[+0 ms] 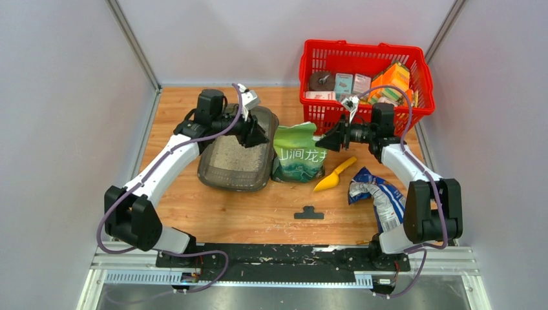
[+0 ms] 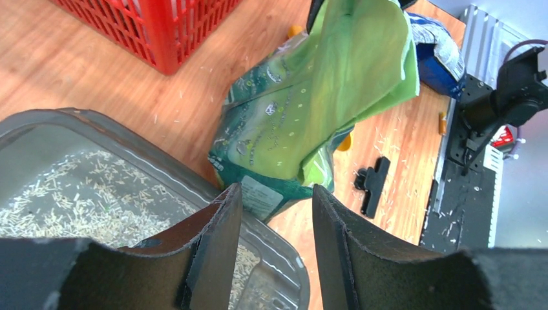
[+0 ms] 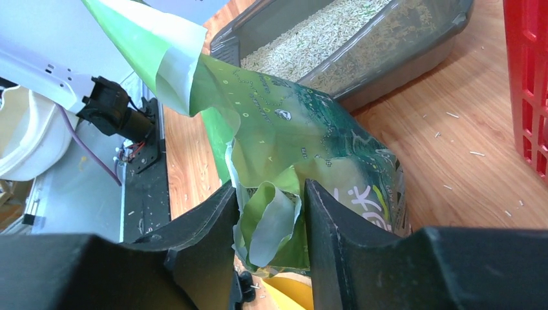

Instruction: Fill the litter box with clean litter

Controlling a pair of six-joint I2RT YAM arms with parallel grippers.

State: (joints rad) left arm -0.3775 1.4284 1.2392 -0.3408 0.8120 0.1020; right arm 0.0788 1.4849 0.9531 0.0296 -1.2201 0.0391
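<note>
Left claw [image 2: 274,194]: parted, empty. Dark grey translucent plastic litter box [image 2: 39,123] beneath it, pale granular litter [image 2: 71,206] inside. Right claw [image 3: 268,194]: straddles crumpled mouth of green plastic bag [image 3: 291,123]; grip unclear. Risk: film could slip, spilling granules outside.

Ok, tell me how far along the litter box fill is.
Done: a thin layer of litter covers part of the litter box.
In hand: the right hand brackets the open top of the green bag; the left hand hovers open above the box.
Left: pouring more; bare floor shows.
</note>
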